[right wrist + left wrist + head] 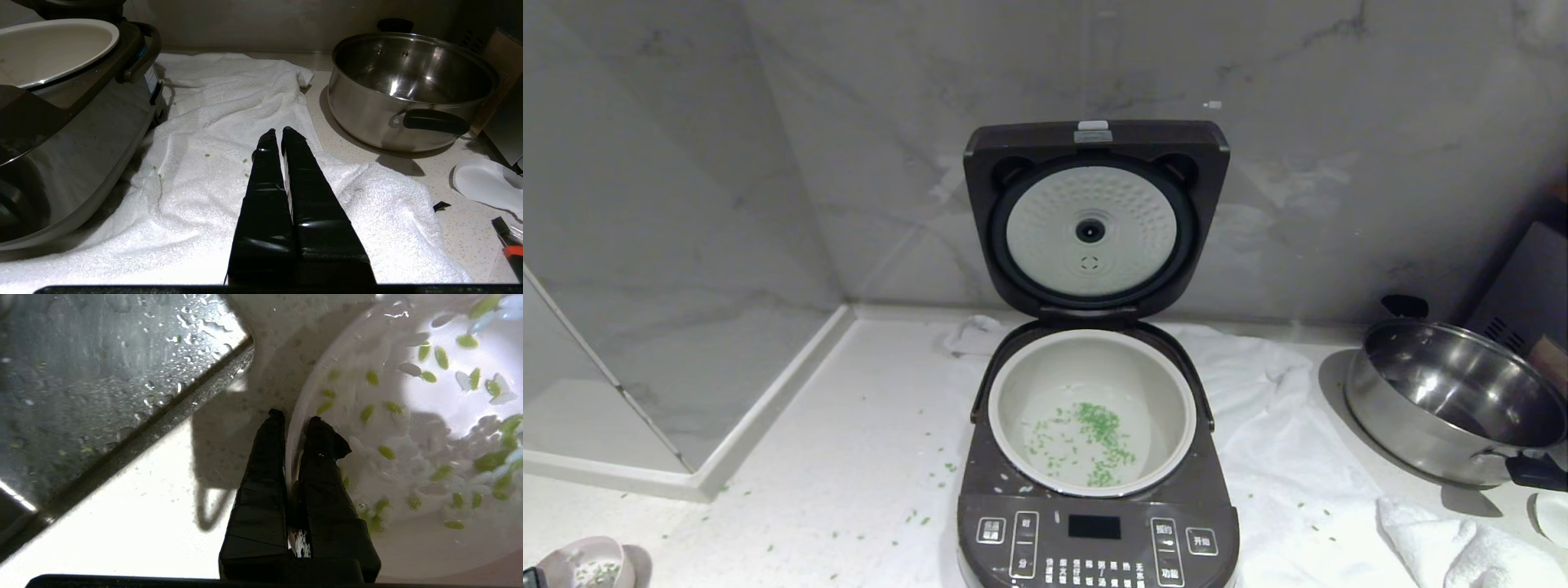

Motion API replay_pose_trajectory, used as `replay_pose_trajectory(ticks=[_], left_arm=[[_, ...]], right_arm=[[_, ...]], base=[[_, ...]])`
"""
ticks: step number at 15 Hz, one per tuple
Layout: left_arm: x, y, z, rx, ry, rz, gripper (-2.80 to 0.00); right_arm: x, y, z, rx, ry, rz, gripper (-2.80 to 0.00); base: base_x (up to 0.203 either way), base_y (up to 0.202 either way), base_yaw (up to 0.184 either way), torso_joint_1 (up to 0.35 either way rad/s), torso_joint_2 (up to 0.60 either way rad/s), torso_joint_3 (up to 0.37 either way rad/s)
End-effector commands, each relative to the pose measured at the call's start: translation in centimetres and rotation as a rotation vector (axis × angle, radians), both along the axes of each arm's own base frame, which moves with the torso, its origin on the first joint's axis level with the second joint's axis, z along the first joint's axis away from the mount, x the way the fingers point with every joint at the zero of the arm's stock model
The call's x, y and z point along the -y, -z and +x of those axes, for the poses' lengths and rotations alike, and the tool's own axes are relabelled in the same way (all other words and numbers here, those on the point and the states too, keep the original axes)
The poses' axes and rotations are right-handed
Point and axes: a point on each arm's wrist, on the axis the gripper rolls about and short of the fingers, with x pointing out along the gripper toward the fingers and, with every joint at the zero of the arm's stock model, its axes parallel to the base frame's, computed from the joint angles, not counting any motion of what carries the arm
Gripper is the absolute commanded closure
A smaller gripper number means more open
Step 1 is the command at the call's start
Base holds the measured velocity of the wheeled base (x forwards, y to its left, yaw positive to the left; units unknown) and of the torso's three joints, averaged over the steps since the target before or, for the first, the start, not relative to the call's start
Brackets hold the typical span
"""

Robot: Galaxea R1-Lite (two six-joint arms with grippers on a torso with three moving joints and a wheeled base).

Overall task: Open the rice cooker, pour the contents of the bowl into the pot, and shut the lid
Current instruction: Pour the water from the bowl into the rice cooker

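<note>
Left gripper (pixel 295 416) pinched on one pink bowl's (pixel 408 547) rim; right gripper (pixel 282 132) closed, empty. One rice cooker (pixel 1094 531), lid (pixel 1094 220) up; one steel pan (pixel 1445 400).

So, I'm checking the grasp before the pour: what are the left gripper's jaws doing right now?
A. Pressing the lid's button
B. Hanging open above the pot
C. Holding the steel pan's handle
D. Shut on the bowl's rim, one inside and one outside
D: in the left wrist view the left gripper straddles the rim of the bowl, its jaws pinched together over the wall.
</note>
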Motion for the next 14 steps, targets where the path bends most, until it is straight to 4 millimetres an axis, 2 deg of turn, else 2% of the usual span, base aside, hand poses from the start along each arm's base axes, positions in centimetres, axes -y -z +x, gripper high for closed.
replay_pose_trajectory(ticks=[1, 7, 10, 14], left_arm=[[1.6, -0.1, 0.6, 0.004, 0.049, -0.021, 0.0], [4.5, -1.8, 2.6, 0.036, 0.117, -0.046, 0.0], [5.6, -2.7, 4.3, 0.06, 0.159, -0.034, 0.0], [8.3, -4.6, 6.5, 0.049, 0.223, -0.077, 0.0]], right_arm=[[0.0, 0.0, 0.0, -0.001, 0.0, -0.001, 0.0], [0.0, 0.0, 0.0, -0.001, 0.0, -0.001, 0.0], [0.0, 0.0, 0.0, -0.001, 0.0, -0.001, 0.0], [0.0, 0.0, 0.0, -0.001, 0.0, -0.001, 0.0]], base=[[0.0, 0.0, 0.0, 0.0, 0.0, 0.0], [0.0, 0.0, 0.0, 0.0, 0.0, 0.0], [0.0, 0.0, 0.0, 0.0, 0.0, 0.0], [0.0, 0.0, 0.0, 0.0, 0.0, 0.0]])
